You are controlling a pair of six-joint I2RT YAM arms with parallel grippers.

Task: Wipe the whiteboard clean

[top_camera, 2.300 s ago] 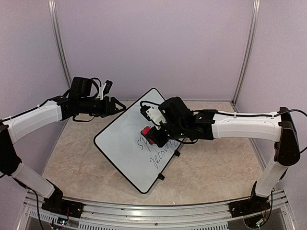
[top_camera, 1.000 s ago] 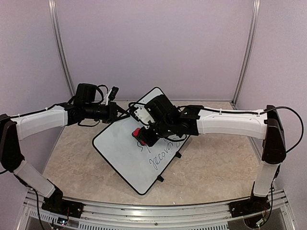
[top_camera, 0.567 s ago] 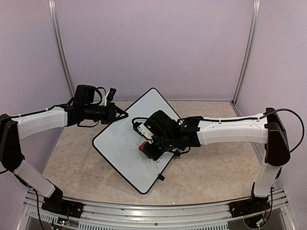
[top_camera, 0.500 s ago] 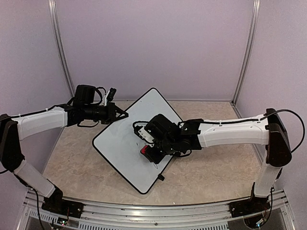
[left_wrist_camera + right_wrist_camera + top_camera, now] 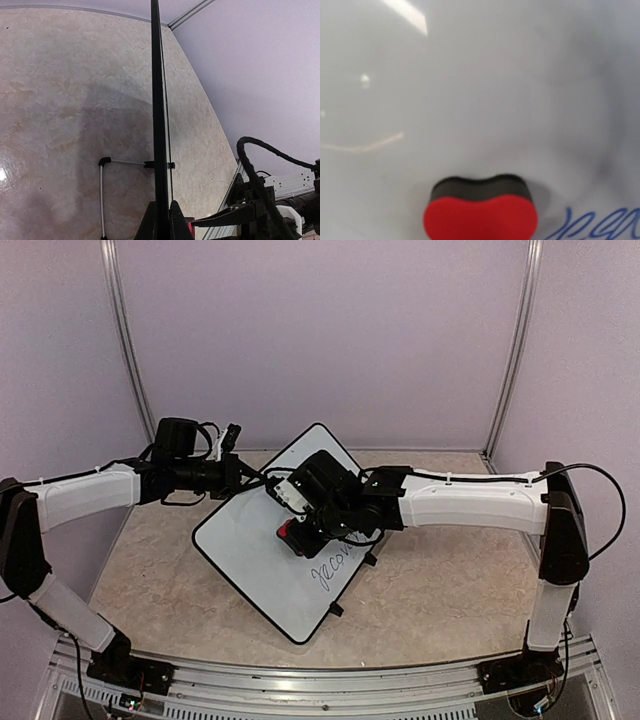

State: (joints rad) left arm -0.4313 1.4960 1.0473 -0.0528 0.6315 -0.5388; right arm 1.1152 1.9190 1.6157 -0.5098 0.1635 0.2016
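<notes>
Surface (image 5: 450, 570): beige and mottled, carrying the board in its middle.
Whiteboard (image 5: 250, 550): it sits between the two arms, turned diamond-wise. One corner points at the back wall and the opposite one at the arm bases. Its long axis seems to run from near left to far right, the same slant as the writing.
Left arm: reaches in from the left to the board's far-left edge.
Right arm: stretches across from the right, its wrist over the middle of the board.
Left pincer (image 5: 243, 477): pressed together on the whiteboard's black rim.
Right pincer (image 5: 300, 530): pinching the eraser, tip down on the board.
Eraser (image 5: 290, 533): a red block with a dark pad, touching the white face just above the writing.
Writing (image 5: 332, 568): one dark cursive word near the board's near-right edge; the area above it is wiped.
Left wrist view: the board (image 5: 159, 125) appears edge-on as a thin black line, with a wire foot beneath. The face is hidden.
Right wrist view: the eraser (image 5: 480, 212) is seen close, with grey smears on the face (image 5: 480, 75) and blue script (image 5: 600, 225) at the lower right. No fingers are in shot.
</notes>
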